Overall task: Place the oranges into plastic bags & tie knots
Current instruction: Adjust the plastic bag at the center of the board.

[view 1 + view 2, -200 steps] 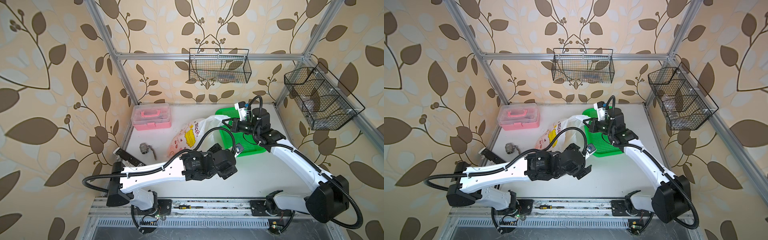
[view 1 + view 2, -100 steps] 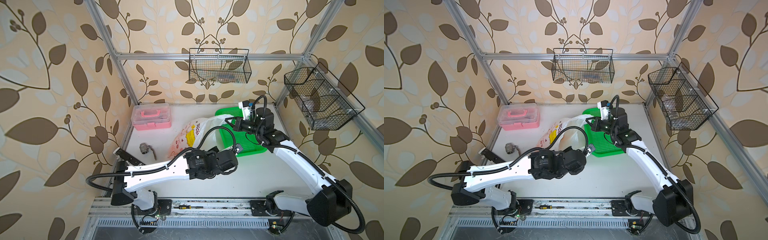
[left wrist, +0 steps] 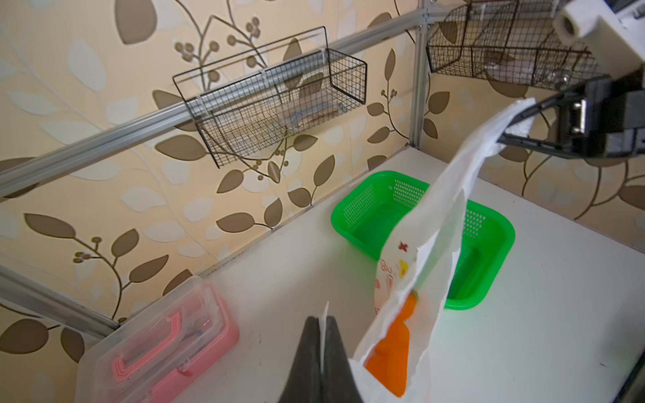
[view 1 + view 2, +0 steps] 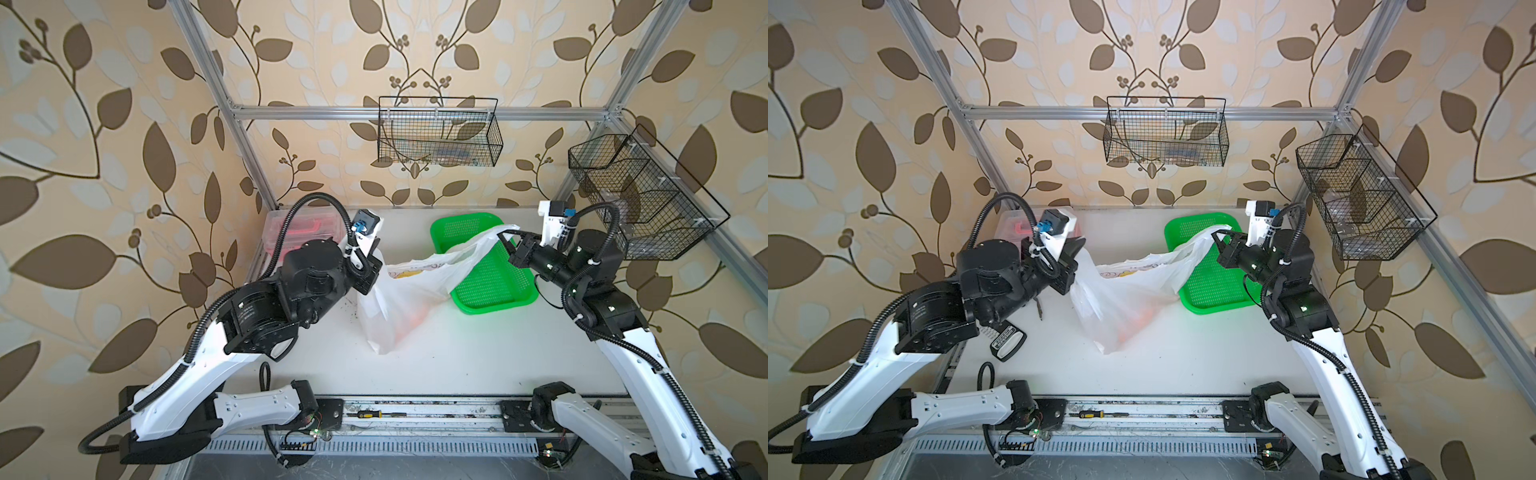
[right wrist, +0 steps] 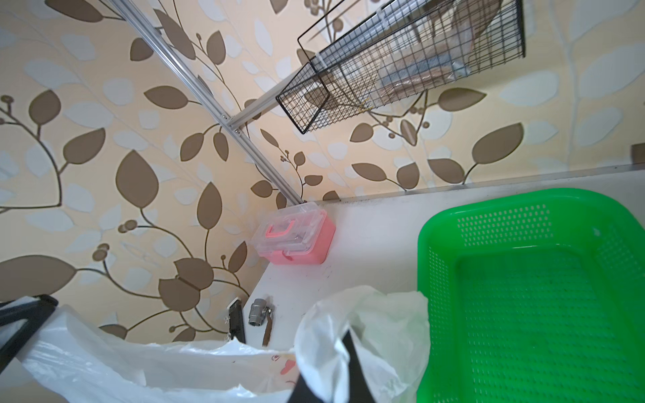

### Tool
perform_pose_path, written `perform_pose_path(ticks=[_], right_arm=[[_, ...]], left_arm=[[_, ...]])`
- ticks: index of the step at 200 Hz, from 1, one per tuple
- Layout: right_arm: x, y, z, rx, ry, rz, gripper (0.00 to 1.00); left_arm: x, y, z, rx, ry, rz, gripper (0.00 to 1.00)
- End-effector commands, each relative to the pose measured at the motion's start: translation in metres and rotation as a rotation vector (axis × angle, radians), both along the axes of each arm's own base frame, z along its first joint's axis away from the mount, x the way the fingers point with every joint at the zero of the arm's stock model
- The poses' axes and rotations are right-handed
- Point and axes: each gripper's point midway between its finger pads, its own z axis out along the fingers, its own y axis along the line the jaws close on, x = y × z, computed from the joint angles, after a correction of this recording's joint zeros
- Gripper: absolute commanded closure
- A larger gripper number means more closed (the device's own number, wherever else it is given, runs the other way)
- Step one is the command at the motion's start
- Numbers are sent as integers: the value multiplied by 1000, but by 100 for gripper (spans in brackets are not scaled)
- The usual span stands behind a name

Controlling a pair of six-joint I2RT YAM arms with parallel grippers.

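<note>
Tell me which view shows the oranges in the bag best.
Left wrist: oranges show through the open mouth of the bag. Both top views give only an orange tint through the plastic. Right wrist shows bag only, no oranges.

My left hand (image 3: 320, 324) is black. The bag (image 4: 390, 316): milky white, pink-and-yellow cartoons; oranges (image 3: 389, 349) bright orange through it. Basket (image 4: 494, 286) green, holed; box (image 3: 164, 342) pink, clear lid; counter (image 4: 457, 361) white.

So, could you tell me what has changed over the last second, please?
The left claw closed on the bag and rose toward the back left; the bag now hangs stretched between both claws. The right claw kept its grip; basket and box stayed.
</note>
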Motion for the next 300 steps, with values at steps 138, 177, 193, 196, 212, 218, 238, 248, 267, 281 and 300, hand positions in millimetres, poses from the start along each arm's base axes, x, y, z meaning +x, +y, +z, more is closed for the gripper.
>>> perform_pose_path(ticks=[138,177,193,196,212,218,238,248,267,281,300], right_arm=[[6,-19,14,-89,11,77,100],[-14,-15,4,-172,23,139,66],[-25,-31,14,-263,5,52,41],[-27,-33,18,-277,-6,38,37],[-44,-39,40,-321,-65,7,29],[-51,-37,49,-326,-97,20,29],[-73,-16,74,-294,-226,137,29],[-81,0,82,-265,-294,225,30],[-87,38,80,-236,-364,392,33],[-88,74,69,-266,-401,502,33],[-87,128,49,-349,-448,629,27]], left_arm=[[102,-51,-2,-189,156,-265,100],[71,-59,-11,-206,193,-394,100],[66,-60,-14,-208,216,-412,100],[66,-60,-15,-208,219,-414,100],[64,-62,-17,-208,232,-423,100],[63,-62,-18,-207,236,-427,100],[61,-65,-18,-211,240,-453,100],[58,-68,-16,-216,244,-477,100],[53,-73,-14,-224,246,-525,100],[50,-76,-14,-225,247,-551,100],[43,-79,-13,-227,248,-595,100]])
